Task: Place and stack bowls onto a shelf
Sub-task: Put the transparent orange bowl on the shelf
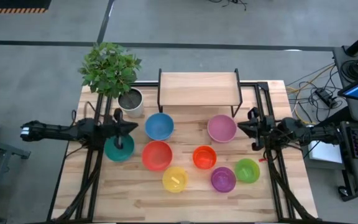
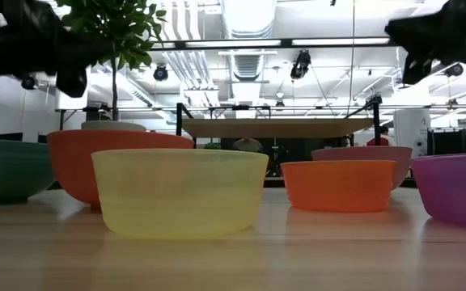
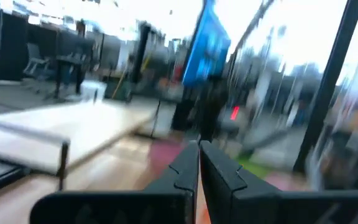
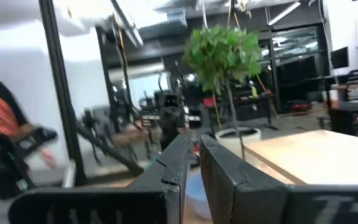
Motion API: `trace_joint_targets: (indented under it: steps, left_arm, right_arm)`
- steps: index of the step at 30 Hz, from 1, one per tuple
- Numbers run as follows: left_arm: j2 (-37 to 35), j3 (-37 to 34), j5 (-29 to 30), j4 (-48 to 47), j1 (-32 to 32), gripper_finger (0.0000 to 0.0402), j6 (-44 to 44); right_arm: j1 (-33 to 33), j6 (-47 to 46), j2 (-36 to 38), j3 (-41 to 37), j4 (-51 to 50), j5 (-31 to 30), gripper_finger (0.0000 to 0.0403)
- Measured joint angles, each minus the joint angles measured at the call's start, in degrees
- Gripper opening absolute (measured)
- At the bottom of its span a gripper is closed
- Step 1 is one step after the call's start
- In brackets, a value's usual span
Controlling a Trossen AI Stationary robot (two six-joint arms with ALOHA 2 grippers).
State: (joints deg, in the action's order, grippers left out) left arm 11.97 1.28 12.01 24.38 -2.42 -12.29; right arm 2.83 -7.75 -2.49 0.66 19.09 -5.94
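Bowls lie spread over the front half of the bench (image 1: pixel 185 202), all resting open side up and none yet on the shelf (image 1: pixel 197 89), which stands empty at the back edge between the two arms. The spread is tight in places: some bowls nearly touch, so a hand coming down on a rim could push a neighbour.

The teal bowl (image 1: pixel 119 148) sits at the far left, directly under the left hand (image 1: pixel 129 127). The blue bowl (image 1: pixel 159 126) and the pink bowl (image 1: pixel 222 129) are nearest to the shelf. The red bowl (image 1: pixel 157 155) and the orange bowl (image 1: pixel 204 157) are in the middle. The yellow bowl (image 1: pixel 174 179), the purple bowl (image 1: pixel 223 179) and the green bowl (image 1: pixel 247 170) are at the front.

Both arms reach in from the sides, raised above the bench. The left hand has its two fingers pressed together and holds nothing, as its wrist view shows. The right hand (image 1: pixel 243 129), just beside the pink bowl, has its fingers almost together with only a thin gap, also empty.

A potted plant (image 1: pixel 112 71) stands at the back left corner, beside the shelf, so the left arm probably needs care there.

The task seems to be at its very start.
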Motion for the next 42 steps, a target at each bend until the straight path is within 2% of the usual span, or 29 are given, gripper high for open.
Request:
trace_joint_targets:
  steps: [7,13,15,22,27,33,37,42]
  left_arm:
    - [0.00,0.00,-0.04,10.35,-0.01,0.0000,-3.28]
    - [0.00,0.00,-0.07,11.39,0.00,0.0000,-3.26]
    - [0.00,0.00,-0.07,11.20,0.00,0.0000,-3.26]
    - [0.11,0.00,-0.14,11.26,0.00,0.0000,-3.72]
    - [0.84,0.00,-2.44,14.50,-0.10,0.0000,-3.48]
    - [2.89,0.00,-3.72,20.14,-0.15,0.0000,1.11]
    - [3.83,0.00,-3.74,20.53,-0.15,0.0000,6.20]
    - [5.12,0.00,-3.72,20.21,-0.15,0.0000,8.77]
  right_arm:
    - [0.55,-7.85,-5.23,0.03,7.73,0.36,0.0034]
    - [0.53,-11.94,-13.81,5.77,4.73,-0.68,0.0034]
    - [0.53,-13.53,-17.07,10.19,-0.84,-1.58,0.0034]
    - [0.54,-19.56,-29.29,28.98,-29.39,-1.52,0.0034]
    - [0.68,-18.93,-38.33,40.88,-42.39,-1.09,0.0034]
    - [0.67,-12.77,-49.15,52.26,-53.32,0.18,0.0034]
    - [0.68,-9.16,-56.37,57.86,-58.70,1.56,0.0034]
    - [0.66,-5.59,-64.65,62.41,-59.77,1.66,0.0034]
